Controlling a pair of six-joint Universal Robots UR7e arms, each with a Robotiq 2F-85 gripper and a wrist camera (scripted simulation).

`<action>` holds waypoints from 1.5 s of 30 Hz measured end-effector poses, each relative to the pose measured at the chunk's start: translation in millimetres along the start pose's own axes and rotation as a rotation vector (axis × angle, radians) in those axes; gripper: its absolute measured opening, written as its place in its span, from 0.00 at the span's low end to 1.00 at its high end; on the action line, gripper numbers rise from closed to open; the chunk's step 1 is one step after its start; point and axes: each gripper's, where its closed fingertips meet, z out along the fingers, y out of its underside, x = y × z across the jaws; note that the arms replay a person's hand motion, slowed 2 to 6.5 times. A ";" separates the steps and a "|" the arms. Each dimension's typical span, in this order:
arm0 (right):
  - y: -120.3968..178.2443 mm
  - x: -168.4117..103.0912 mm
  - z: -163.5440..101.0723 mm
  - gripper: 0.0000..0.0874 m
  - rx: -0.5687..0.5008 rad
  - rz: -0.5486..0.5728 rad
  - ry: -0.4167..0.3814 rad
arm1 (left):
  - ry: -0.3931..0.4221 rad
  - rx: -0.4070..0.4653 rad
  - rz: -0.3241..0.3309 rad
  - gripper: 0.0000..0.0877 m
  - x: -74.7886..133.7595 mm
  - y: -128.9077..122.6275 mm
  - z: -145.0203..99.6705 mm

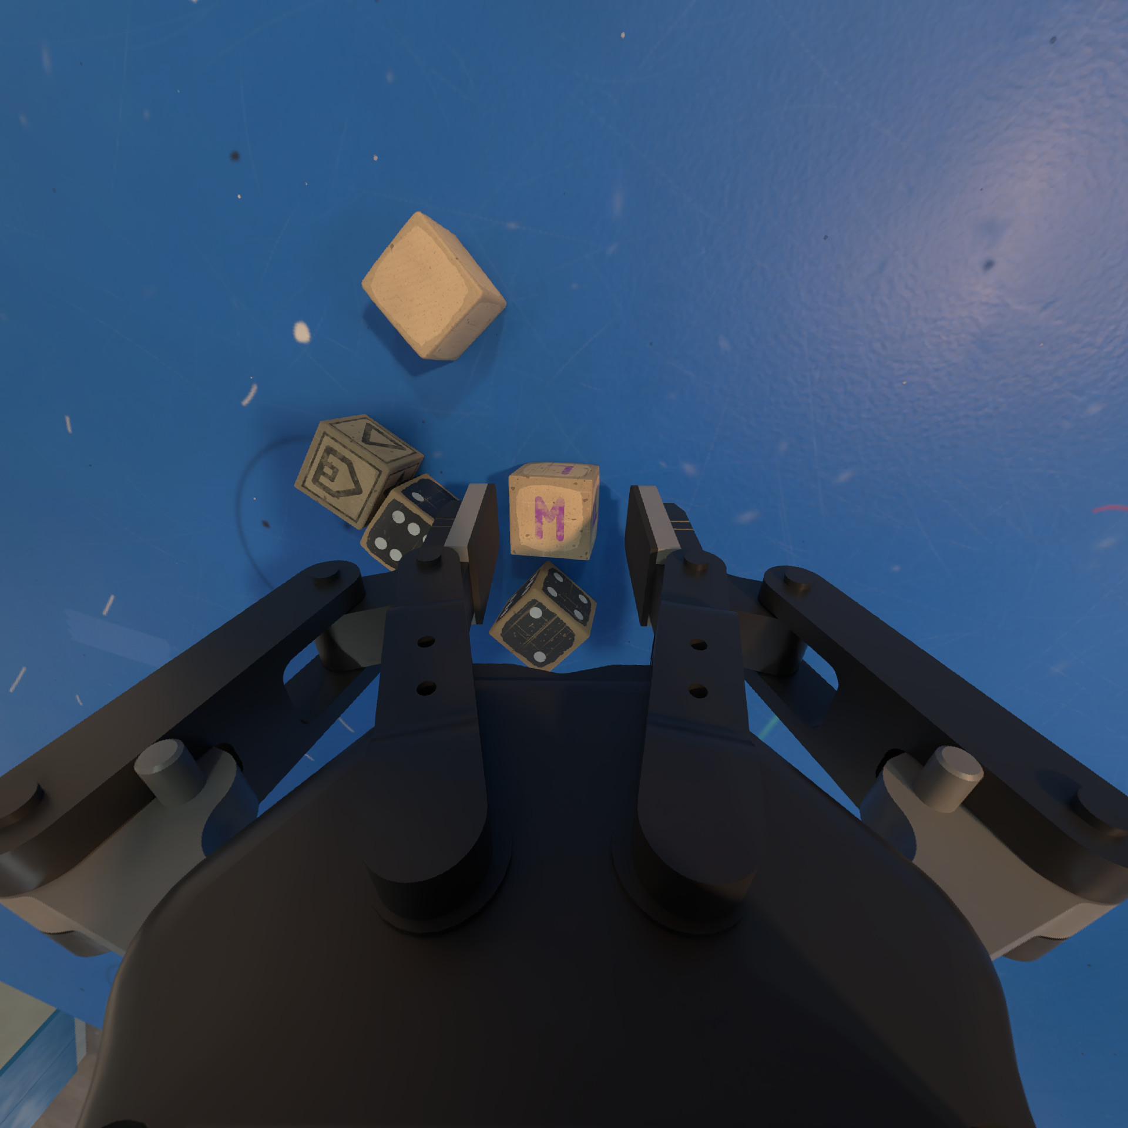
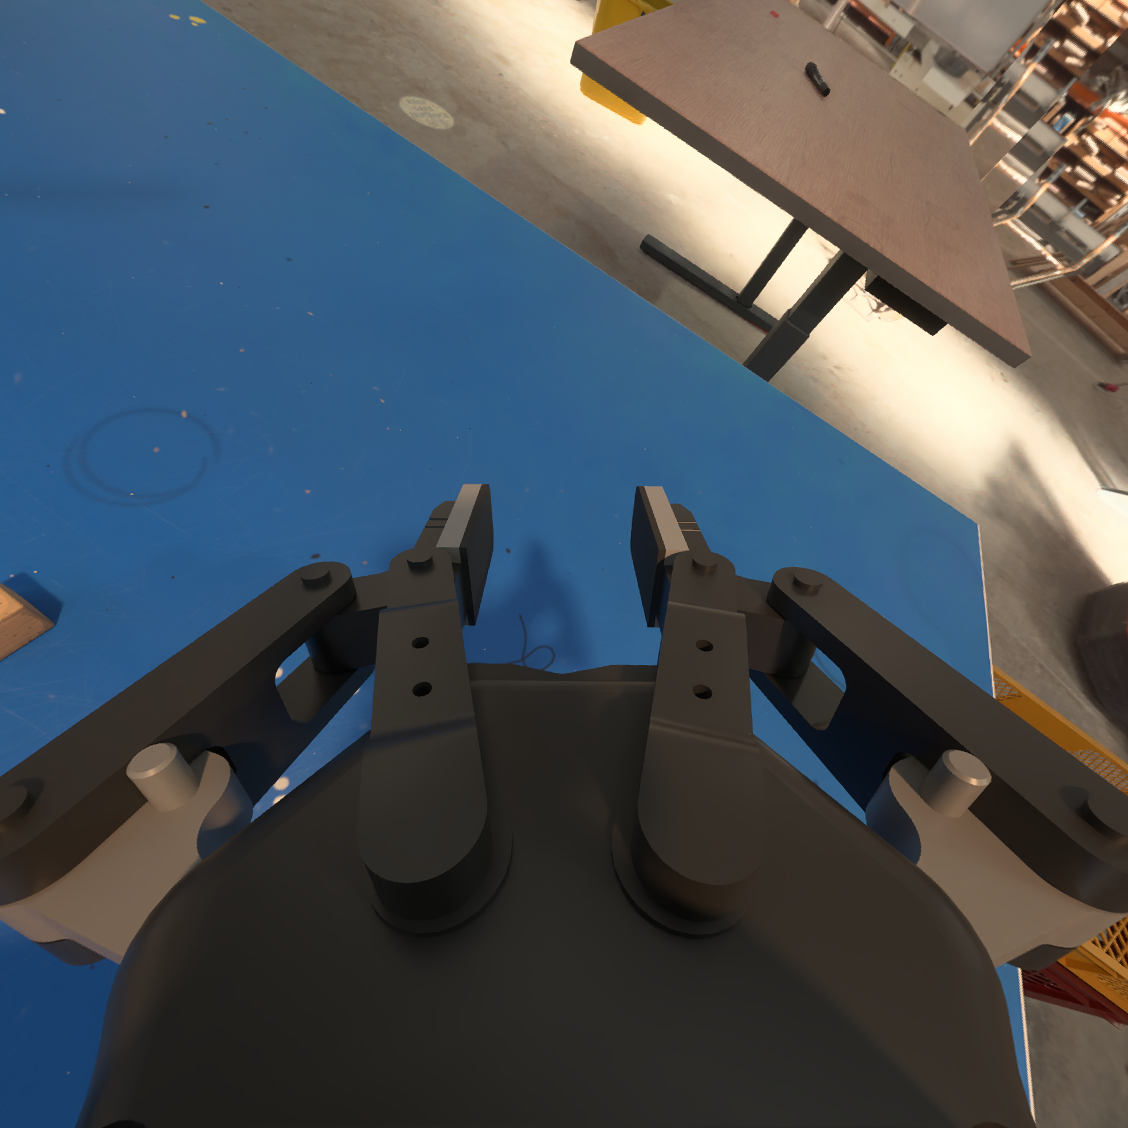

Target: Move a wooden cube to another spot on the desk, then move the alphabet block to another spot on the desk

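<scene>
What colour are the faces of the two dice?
Black with white pips and tan wooden edges, on both dice; clearest in the left wrist view.

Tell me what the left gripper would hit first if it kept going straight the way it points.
Probably the block with the purple letter: it sits framed between the open left gripper fingers. Depth is unclear.

left tool (image 1: 556, 525) fingers spread, right tool (image 2: 561, 537) likewise spread

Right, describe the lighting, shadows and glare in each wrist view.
Left wrist view: dim overall, a pale sheen on the blue desk at right, and the plain wooden cube casts a soft shadow lower left. Right wrist view: the floor is blown out by sun, and the right claw shadows the desk.
</scene>
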 end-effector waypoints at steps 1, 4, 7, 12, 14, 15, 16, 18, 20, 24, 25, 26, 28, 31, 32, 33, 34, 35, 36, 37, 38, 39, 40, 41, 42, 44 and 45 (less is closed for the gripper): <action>0.0 -0.2 0.1 0.47 0.000 0.000 -0.001 | -0.001 -0.003 -0.001 0.43 -0.3 0.4 0.6; 0.2 -0.6 0.3 0.47 -0.001 -0.001 -0.003 | -0.003 -0.009 -0.002 0.43 -1.3 1.6 2.4; 0.3 -0.9 0.5 0.47 -0.003 -0.002 -0.004 | -0.004 -0.015 -0.003 0.43 -2.0 2.5 4.1; 0.4 -1.4 0.8 0.47 -0.005 -0.004 -0.006 | -0.002 -0.022 -0.004 0.42 -2.5 3.7 6.8; 0.5 -1.6 0.9 0.47 -0.005 -0.005 -0.007 | -0.001 -0.025 -0.003 0.41 -2.5 3.9 7.9; 0.5 -1.7 1.0 0.47 -0.005 -0.005 -0.007 | 0.000 -0.026 -0.003 0.40 -2.5 4.1 8.4; 0.4 -1.8 1.0 0.47 -0.005 -0.006 -0.007 | 0.001 -0.027 -0.002 0.39 -2.5 4.2 8.8; 0.4 -2.0 1.1 0.47 -0.005 -0.006 -0.008 | 0.003 -0.029 -0.001 0.36 -2.4 4.4 9.7; 0.3 -2.3 1.2 0.47 -0.005 -0.007 -0.009 | 0.006 -0.031 0.001 0.32 -2.2 4.6 10.5; 0.3 -2.8 1.3 0.47 -0.006 -0.008 -0.012 | 0.007 -0.033 0.002 0.31 -2.9 4.5 10.5; 0.4 -2.9 1.4 0.47 -0.006 -0.008 -0.012 | 0.008 -0.033 0.003 0.30 -2.9 4.5 10.5; 0.5 -3.1 1.4 0.47 -0.007 -0.008 -0.013 | 0.008 -0.033 0.003 0.30 -2.9 4.5 10.5; 0.6 -3.2 1.4 0.47 -0.007 -0.008 -0.014 | 0.009 -0.033 0.005 0.31 -2.7 4.5 10.4; 0.8 -3.5 1.5 0.47 -0.009 -0.009 -0.015 | 0.010 -0.032 0.007 0.31 -1.7 4.6 10.0; 0.9 -3.6 1.6 0.47 -0.009 -0.010 -0.015 | 0.011 -0.032 0.008 0.31 -1.5 4.6 9.7; 0.9 -3.6 1.6 0.47 -0.010 -0.010 -0.016 | 0.011 -0.031 0.008 0.31 -1.3 4.6 9.3; 1.0 -3.7 1.7 0.47 -0.010 -0.010 -0.016 | 0.012 -0.031 0.008 0.31 -1.1 4.7 8.8; 1.1 -3.8 1.7 0.47 -0.011 -0.011 -0.016 | 0.012 -0.031 0.008 0.31 -0.8 4.6 8.3; 1.2 -3.8 1.8 0.47 -0.011 -0.011 -0.017 | 0.012 -0.031 0.008 0.31 -0.7 4.6 7.6; 1.3 -3.9 1.8 0.47 -0.012 -0.011 -0.017 | 0.012 -0.031 0.007 0.31 -0.7 4.7 6.9; 1.4 -3.9 1.9 0.47 -0.012 -0.012 -0.017 | 0.011 -0.031 0.006 0.31 -0.8 4.8 6.0; 1.4 -3.9 1.9 0.47 -0.012 -0.012 -0.017 | 0.009 -0.032 0.005 0.31 -1.0 4.9 5.1; 1.5 -3.9 2.0 0.47 -0.013 -0.013 -0.017 | 0.007 -0.033 0.004 0.31 -1.2 5.0 4.1; 1.6 -4.0 2.0 0.47 -0.013 -0.013 -0.017 | 0.004 -0.033 0.003 0.31 -1.5 5.2 3.0; 1.7 -4.0 2.1 0.47 -0.014 -0.013 -0.017 | 0.001 -0.034 0.002 0.31 -1.9 5.4 1.8; 2.0 -3.9 2.2 0.47 -0.015 -0.013 -0.017 | -0.008 -0.036 -0.002 0.31 -2.8 5.9 -1.0; 2.1 -3.9 2.2 0.47 -0.015 -0.014 -0.017 | -0.013 -0.037 -0.003 0.31 -3.3 6.0 -2.5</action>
